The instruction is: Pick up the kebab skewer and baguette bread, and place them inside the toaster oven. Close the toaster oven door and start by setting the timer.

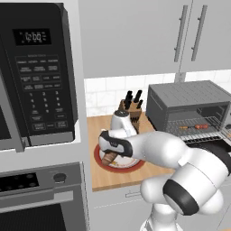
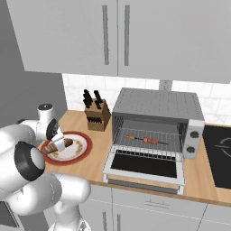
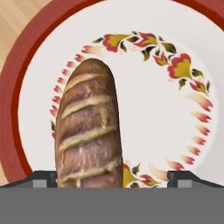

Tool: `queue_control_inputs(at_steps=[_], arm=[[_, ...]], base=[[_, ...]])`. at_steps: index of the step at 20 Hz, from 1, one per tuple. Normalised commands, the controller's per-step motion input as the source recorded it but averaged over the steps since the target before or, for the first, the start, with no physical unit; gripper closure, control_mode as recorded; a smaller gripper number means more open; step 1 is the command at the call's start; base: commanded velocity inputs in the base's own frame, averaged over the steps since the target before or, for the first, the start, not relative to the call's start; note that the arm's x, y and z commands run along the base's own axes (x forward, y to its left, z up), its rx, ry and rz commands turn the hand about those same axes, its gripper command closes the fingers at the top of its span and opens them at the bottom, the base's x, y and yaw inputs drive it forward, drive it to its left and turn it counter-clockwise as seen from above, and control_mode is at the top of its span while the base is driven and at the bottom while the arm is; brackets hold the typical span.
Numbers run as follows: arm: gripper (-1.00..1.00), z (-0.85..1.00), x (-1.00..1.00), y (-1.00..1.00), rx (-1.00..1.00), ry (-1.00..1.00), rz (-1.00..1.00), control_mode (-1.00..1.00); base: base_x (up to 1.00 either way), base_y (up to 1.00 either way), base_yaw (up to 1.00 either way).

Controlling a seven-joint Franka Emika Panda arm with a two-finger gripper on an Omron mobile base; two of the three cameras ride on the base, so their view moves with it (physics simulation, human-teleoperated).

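Gripper (image 3: 112, 179) jaws spread, straddling baguette bread (image 3: 89, 131) on plate (image 3: 175, 109); kebab skewer (image 2: 146, 140) on toaster oven (image 2: 158, 106) rack.

The toaster oven (image 2: 155, 106) stands on the wooden counter (image 2: 97, 167), toward its back edge, below the white wall cabinets (image 2: 122, 36). The toaster oven door (image 2: 144, 168) is folded down flat toward the counter's front edge. The kebab skewer (image 2: 146, 140) lies across the wire rack (image 2: 149, 144) inside. A knife block (image 2: 97, 116) stands left of the oven, near the back edge. A red-rimmed plate (image 2: 83, 151) rests near the counter's left end, and the baguette bread (image 2: 61, 145) lies on it. The white arm reaches down over the plate; the gripper (image 2: 56, 145) sits at the loaf. A black cooktop (image 2: 219, 155) occupies the right end.
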Motion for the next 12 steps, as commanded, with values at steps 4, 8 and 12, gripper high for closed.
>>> queue_control_inputs(at_steps=[4,8,12], arm=[[-1.00,-0.30,0.08,0.00,0.00,-0.01,0.00,-1.00],[-1.00,-0.04,0.02,0.00,0.00,0.00,0.00,-1.00],[-1.00,0.00,0.07,0.00,0.00,0.00,0.00,-1.00]], base=[[0.00,0.00,0.00],[0.00,0.00,0.00],[0.00,0.00,0.00]])
